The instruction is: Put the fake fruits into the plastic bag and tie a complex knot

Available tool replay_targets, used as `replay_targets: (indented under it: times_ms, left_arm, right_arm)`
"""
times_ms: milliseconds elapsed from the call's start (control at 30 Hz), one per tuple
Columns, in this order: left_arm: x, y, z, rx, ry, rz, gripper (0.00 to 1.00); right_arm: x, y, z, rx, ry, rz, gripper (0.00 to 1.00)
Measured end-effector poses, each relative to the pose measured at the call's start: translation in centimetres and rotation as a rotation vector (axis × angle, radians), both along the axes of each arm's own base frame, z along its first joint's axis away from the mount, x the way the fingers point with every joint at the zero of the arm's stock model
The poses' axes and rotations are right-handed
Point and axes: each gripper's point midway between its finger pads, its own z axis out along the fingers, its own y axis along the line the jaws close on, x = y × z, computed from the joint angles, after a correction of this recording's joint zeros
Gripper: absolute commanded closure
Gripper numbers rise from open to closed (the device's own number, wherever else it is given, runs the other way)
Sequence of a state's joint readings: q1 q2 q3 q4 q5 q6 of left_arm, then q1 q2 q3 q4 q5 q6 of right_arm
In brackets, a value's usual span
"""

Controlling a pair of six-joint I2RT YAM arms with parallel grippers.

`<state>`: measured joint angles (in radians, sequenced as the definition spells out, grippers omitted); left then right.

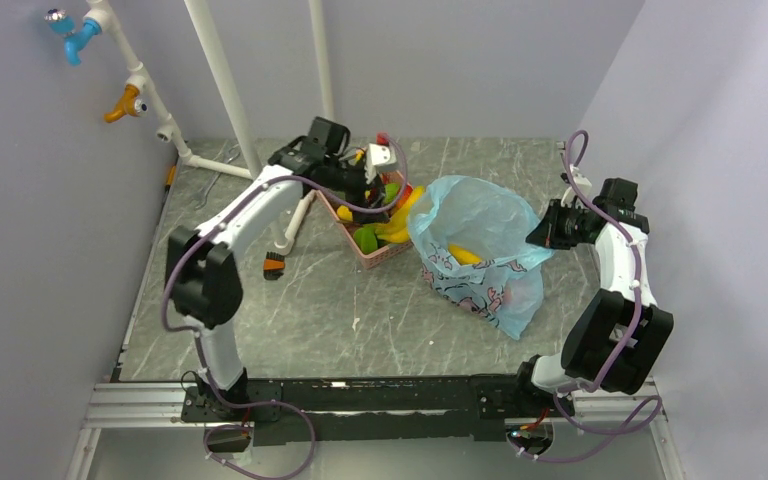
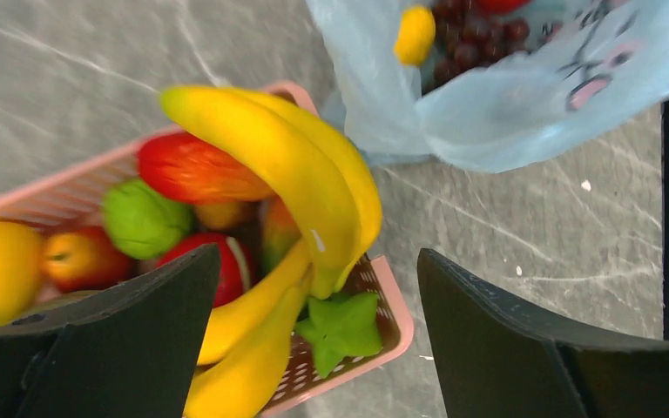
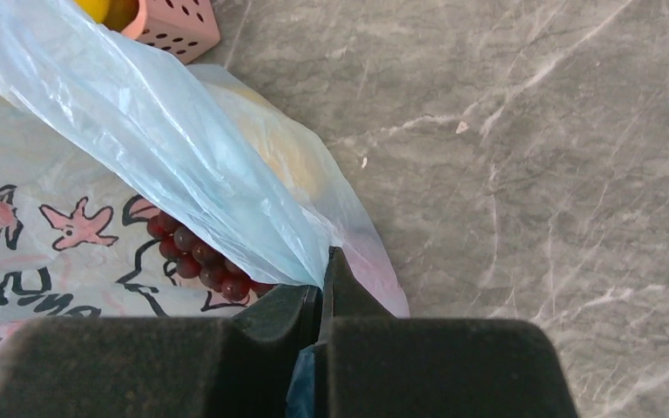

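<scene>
Bananas [image 2: 296, 174] were framed between the spread, empty left fingers [image 2: 131, 340], heaped with other fake fruits [image 2: 144, 218] in the pink basket [image 2: 392, 318]. The plastic bag [image 1: 480, 225] was set on the desk [image 1: 360, 310] just beside that basket. Its rim was pinched by the clenched right fingers [image 3: 401, 366], and grapes [image 3: 200, 261] and 1 yellow fruit [image 2: 415, 33] were already inside. The bunch would best be gripped across its narrow middle, lifted clear of the basket wall, and released only over the open mouth.
</scene>
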<state>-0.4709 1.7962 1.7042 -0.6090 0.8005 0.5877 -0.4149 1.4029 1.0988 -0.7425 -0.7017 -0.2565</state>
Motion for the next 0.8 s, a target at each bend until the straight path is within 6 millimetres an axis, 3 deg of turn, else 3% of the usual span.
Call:
replay_targets:
  times_ms: [100,200,433,667,800]
  left_arm:
    - [-0.1,-1.0,-5.2,0.073,0.103,-0.021,0.14]
    - [-0.5,-1.7,-8.0,0.111,0.162,-0.037,0.16]
    - [-0.9,-3.4,-8.8,0.117,0.199,-0.028,0.38]
    - [0.6,-3.5,-10.0,0.147,0.211,0.06,0.35]
    - [1.2,-3.5,-10.1,0.147,0.234,0.099,0.64]
  right_arm:
    - [-0.4,-0.2,-0.2,-0.009,0.013,0.001,1.0]
    - [-0.4,-0.4,-0.3,-0.016,0.014,-0.003,1.0]
    - [-0.4,-0.6,-0.2,-0.022,0.014,-0.005,1.0]
    - [-0.3,-0.7,0.1,-0.026,0.008,-0.006,1.0]
    - [-0.1,-0.8,0.2,-0.028,0.006,-0.006,1.0]
